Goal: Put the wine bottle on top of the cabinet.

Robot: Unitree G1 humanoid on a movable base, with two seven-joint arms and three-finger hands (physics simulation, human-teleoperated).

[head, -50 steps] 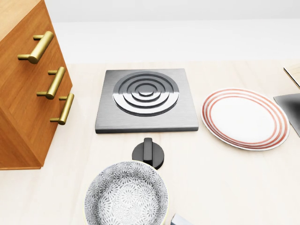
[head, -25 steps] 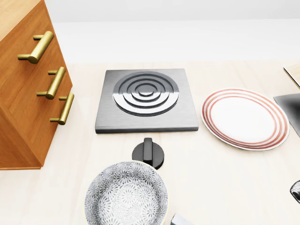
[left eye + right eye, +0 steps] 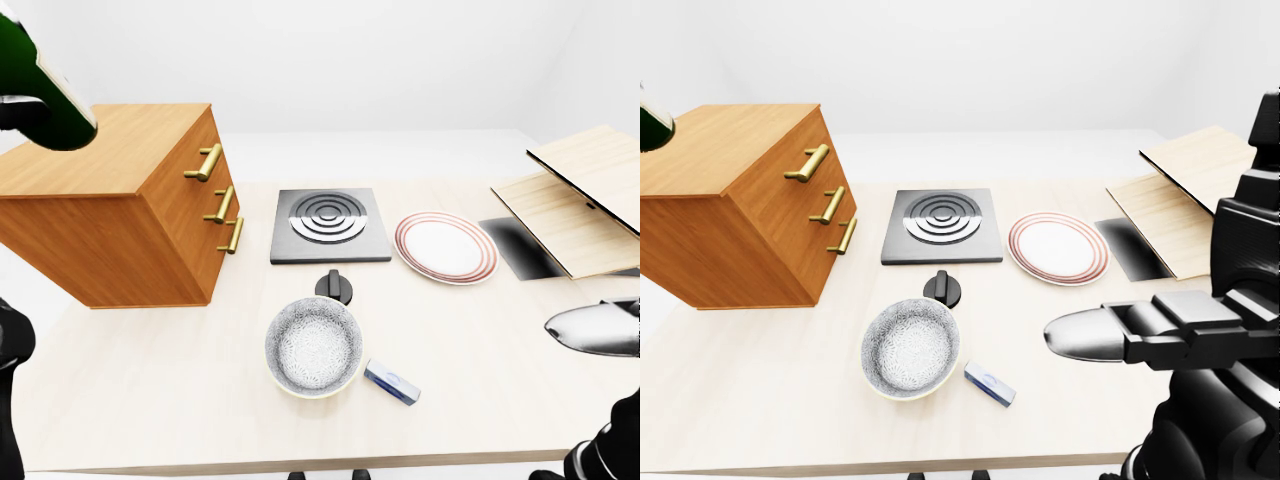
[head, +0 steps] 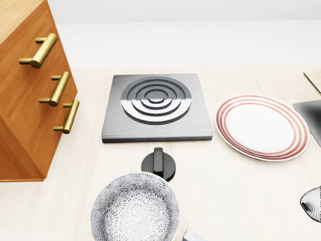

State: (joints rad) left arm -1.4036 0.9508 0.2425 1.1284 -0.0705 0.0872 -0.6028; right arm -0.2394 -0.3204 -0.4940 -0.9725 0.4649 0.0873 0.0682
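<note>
A dark green wine bottle (image 3: 50,92) hangs tilted at the top left of the left-eye view, above the left end of the wooden cabinet (image 3: 110,152). Only its lower body shows. My left hand (image 3: 18,112) appears as a black shape wrapped round the bottle at the view's edge. The cabinet has three brass handles (image 3: 218,204) and a bare flat top. My right hand (image 3: 1090,338) reaches in from the right over the table (image 3: 150,380), fingers spread, holding nothing, far from the bottle.
On the table are a grey hob plate (image 3: 330,222), a red-ringed plate (image 3: 445,248), a black knob (image 3: 337,287), a patterned bowl (image 3: 313,347) and a small blue packet (image 3: 392,382). Wooden boards (image 3: 575,195) and a dark mat (image 3: 520,250) lie at the right.
In the head view my right hand's fingertip has come in at the bottom right edge and shows more now. The things on the table have not moved.
</note>
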